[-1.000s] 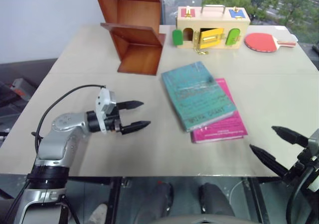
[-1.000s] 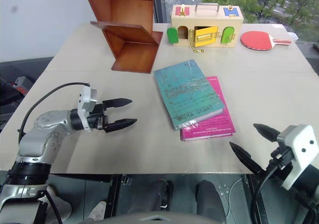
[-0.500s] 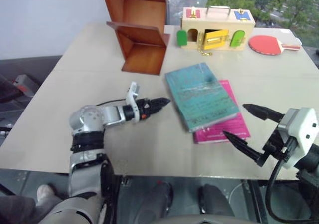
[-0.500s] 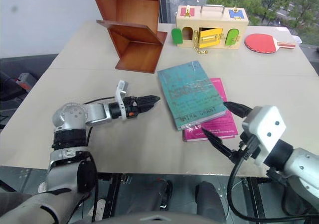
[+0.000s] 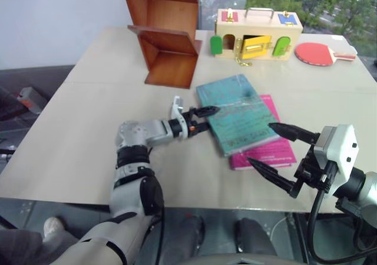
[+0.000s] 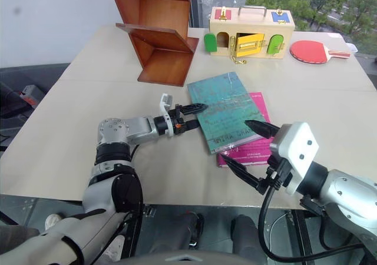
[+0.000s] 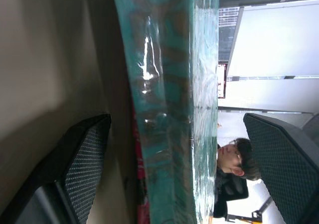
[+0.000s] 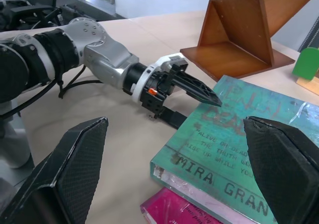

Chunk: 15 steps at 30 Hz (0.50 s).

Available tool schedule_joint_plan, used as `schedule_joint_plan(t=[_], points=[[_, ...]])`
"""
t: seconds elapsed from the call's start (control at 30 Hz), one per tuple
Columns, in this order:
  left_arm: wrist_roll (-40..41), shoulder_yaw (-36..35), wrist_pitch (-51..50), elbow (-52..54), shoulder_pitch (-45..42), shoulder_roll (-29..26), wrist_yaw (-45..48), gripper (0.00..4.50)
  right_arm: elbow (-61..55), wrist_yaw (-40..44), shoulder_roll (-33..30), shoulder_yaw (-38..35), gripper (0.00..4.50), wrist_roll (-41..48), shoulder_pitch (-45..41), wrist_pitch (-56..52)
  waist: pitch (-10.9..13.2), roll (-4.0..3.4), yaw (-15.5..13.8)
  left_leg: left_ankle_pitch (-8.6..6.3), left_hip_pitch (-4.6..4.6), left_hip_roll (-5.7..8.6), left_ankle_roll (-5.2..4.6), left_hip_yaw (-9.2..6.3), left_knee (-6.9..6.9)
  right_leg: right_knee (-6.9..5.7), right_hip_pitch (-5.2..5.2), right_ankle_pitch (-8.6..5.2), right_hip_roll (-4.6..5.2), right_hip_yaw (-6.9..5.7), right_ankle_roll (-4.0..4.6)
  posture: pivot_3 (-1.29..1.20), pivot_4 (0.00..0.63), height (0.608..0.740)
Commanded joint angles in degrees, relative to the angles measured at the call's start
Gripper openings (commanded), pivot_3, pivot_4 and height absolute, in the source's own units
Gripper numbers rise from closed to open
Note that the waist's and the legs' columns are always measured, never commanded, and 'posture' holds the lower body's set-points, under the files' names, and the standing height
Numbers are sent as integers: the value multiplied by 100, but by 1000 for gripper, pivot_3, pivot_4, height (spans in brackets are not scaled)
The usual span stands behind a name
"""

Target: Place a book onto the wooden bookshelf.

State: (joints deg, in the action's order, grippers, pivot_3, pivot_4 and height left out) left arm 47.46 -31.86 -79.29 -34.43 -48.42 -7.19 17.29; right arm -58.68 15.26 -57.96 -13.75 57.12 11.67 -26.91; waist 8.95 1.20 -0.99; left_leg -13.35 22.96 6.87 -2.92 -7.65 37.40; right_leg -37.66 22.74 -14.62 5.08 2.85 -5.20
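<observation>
Head views first: my left claw (image 5: 203,119) sits mid-frame with its jaws spread, one finger above the book's (image 5: 235,113) left edge and one down at counter (image 5: 94,129) level beside it. Not clamped on it. The book lies flat in the centre, stacked on a pink book (image 5: 268,150). The wooden bookshelf (image 5: 168,32) stands at the upper left, well apart from the book. My right claw (image 5: 277,153) hovers at lower right, jaws wide, nothing in it.

Left wrist view: both fingers (image 7: 82,169) gape with the teal book (image 7: 169,99) edge-on between them.

Right wrist view: my own fingers (image 8: 75,169) wide apart at the bottom corners, the left claw (image 8: 192,102) straddling the book's (image 8: 234,149) edge mid-frame, the bookshelf (image 8: 244,30) at upper right.
</observation>
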Motion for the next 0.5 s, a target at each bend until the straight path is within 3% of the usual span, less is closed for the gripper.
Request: schedule_joint_plan(t=[0.03, 0.07, 0.13, 0.23, 0.43, 0.5], points=[[45, 51, 76, -166, -177, 21, 132, 4500, -132, 18, -31, -89, 4447, 43, 35, 151, 0, 0, -1, 0, 0, 0, 0, 0, 0, 0, 0, 0, 0, 0, 0, 0, 150, 740], [18, 104, 117, -250, -199, 17, 212, 4500, -132, 30, -42, -111, 4447, 55, 59, 164, 0, 0, -1, 0, 0, 0, 0, 0, 0, 0, 0, 0, 0, 0, 0, 0, 150, 740], [-33, 250, 162, -382, -239, -56, 437, 3521, -132, 84, -76, -156, 4500, 84, 140, 197, 0, 0, -3, 0, 0, 0, 0, 0, 0, 0, 0, 0, -1, -1, 0, 0, 150, 740], [-73, 331, 194, -619, -338, -241, 693, 2719, -132, 152, -119, -258, 4500, 126, 278, 259, 0, 0, 2, 0, 0, 1, 0, 0, 0, 0, 0, 0, -3, 0, 0, 0, 150, 740], [-187, 509, 314, -983, -497, -314, 1046, 40, -132, 194, -224, -443, 4500, 274, 347, 339, 0, 1, 5, 0, 0, 1, -1, 0, 0, 1, 0, 0, -5, -1, 0, 0, 150, 740], [-164, 506, 261, -962, -480, -322, 1099, 15, -132, 170, -252, -437, 4500, 299, 336, 350, 0, 1, 5, 0, -1, 1, -1, 0, 0, 1, 0, 0, -1, -1, 0, 0, 150, 740]])
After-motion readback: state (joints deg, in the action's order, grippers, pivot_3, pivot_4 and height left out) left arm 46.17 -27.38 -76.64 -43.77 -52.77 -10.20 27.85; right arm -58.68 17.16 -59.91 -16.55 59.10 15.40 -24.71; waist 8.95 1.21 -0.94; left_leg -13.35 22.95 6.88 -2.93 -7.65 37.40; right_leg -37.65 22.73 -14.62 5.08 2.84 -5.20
